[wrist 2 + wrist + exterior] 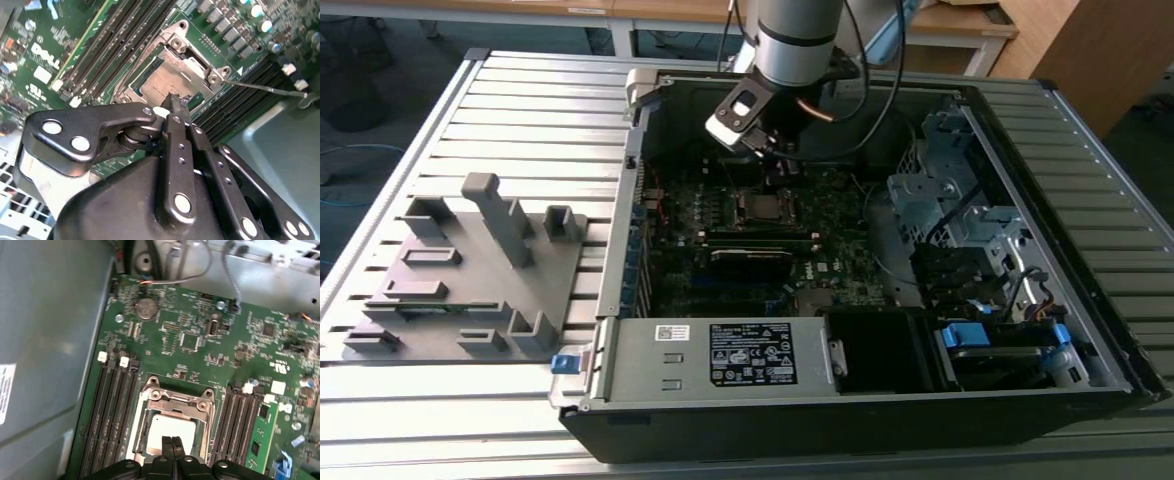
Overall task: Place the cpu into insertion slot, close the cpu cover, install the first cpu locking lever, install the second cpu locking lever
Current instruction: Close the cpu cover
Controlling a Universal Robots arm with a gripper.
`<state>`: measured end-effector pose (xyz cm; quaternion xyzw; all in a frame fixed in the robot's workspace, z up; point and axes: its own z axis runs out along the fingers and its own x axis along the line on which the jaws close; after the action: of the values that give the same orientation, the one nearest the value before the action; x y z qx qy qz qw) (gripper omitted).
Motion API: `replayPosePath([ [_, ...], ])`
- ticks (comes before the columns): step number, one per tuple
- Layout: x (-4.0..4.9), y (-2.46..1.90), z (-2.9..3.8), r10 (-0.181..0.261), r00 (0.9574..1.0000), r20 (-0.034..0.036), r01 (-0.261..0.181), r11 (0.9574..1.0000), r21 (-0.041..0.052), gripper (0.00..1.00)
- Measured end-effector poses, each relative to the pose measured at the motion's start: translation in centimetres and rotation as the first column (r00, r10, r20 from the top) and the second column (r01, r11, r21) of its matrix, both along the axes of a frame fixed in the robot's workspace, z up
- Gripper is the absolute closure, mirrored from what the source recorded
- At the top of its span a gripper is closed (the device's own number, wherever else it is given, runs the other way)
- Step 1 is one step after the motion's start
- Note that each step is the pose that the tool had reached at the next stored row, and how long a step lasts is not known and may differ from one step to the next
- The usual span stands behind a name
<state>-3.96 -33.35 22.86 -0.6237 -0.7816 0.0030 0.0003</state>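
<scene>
Closed empty gripper just above the seated cpu (pixel 161 427)

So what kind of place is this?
Probably a robotics lab or workshop: an open computer case lies on a slatted metal table, a robot arm reaches into it, wooden desks stand behind.

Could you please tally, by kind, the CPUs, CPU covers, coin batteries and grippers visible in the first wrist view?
cpu: 1
cpu cover: 1
coin battery: 1
gripper: 1
Total: 4
</scene>
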Motion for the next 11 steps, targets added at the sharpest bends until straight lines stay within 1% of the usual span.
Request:
replayPosePath([
  [3,0.0,0.0,-0.02,0.055,0.9985,0.0,-0.055,0.9985,0.0,0.89],
  [6,0.0,0.0,-0.06,0.109,0.9941,0.0,-0.109,0.9941,0.0,0.89],
  [9,0.0,0.0,-0.1,0.164,0.9865,0.0,-0.164,0.9865,0.0,0.89],
  [11,0.0,0.0,-0.13,0.199,0.98,0.0,-0.199,0.98,0.0,0.89],
])
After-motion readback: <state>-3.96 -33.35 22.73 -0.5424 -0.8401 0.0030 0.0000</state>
